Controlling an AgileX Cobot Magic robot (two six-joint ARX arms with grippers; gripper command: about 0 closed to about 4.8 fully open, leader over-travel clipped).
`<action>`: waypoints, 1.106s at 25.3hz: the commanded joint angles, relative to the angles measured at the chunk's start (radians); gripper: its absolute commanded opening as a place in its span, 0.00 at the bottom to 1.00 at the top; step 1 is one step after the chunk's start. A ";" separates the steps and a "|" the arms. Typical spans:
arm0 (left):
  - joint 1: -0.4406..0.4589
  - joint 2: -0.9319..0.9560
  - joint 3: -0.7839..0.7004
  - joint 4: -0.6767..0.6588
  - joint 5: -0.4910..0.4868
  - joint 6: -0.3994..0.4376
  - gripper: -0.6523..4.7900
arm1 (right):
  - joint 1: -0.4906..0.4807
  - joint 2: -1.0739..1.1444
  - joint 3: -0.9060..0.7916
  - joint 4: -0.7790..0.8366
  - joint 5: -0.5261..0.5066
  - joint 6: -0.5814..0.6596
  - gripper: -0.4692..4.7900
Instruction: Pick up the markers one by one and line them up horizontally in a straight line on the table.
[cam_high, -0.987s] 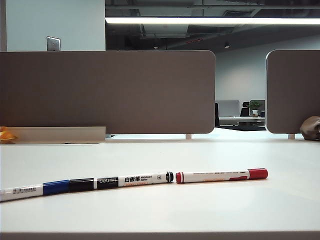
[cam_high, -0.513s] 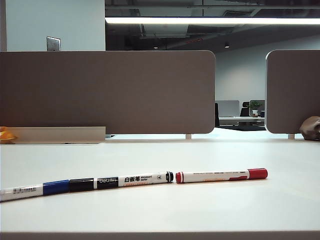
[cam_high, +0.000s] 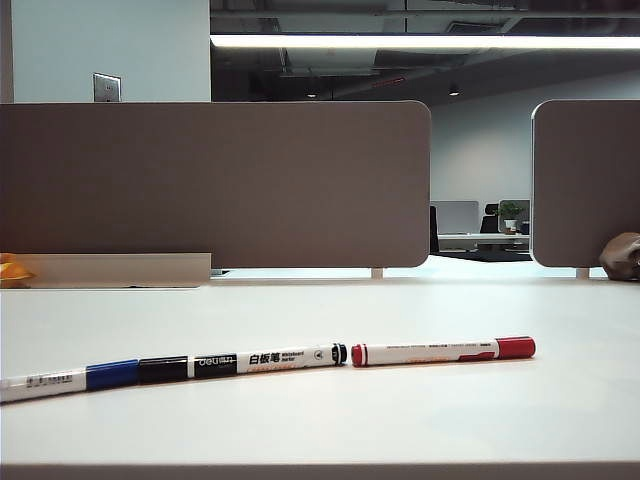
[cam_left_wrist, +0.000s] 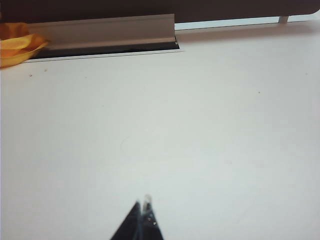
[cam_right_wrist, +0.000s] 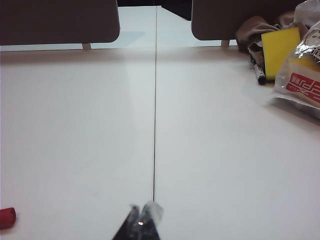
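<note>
Three markers lie end to end in a nearly straight row on the white table (cam_high: 420, 420) in the exterior view. The blue-capped one (cam_high: 60, 378) is at the left, the black one (cam_high: 260, 359) is in the middle, and the red one (cam_high: 440, 351) is at the right. Neither arm shows in that view. My left gripper (cam_left_wrist: 142, 205) is shut and empty over bare table, with no marker in its view. My right gripper (cam_right_wrist: 142, 211) is shut and empty too, by a thin seam in the table. The red marker's cap (cam_right_wrist: 7, 218) shows at the edge of the right wrist view.
Grey-brown partition panels (cam_high: 215, 185) stand along the back of the table. An orange thing (cam_left_wrist: 15, 42) and a grey channel (cam_left_wrist: 105, 31) lie at the back left. A yellow sponge (cam_right_wrist: 280, 50), a plastic packet (cam_right_wrist: 302, 75) and a dark pen (cam_right_wrist: 259, 72) sit at the back right.
</note>
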 joint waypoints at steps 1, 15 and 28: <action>0.000 0.000 0.000 -0.005 0.000 0.000 0.11 | 0.000 0.002 -0.007 -0.019 -0.003 0.004 0.09; 0.003 0.000 0.000 -0.004 0.000 0.000 0.11 | -0.002 0.002 -0.007 -0.051 -0.003 0.004 0.09; 0.003 0.000 0.000 -0.004 0.000 0.000 0.11 | -0.002 0.002 -0.007 -0.051 -0.003 0.004 0.09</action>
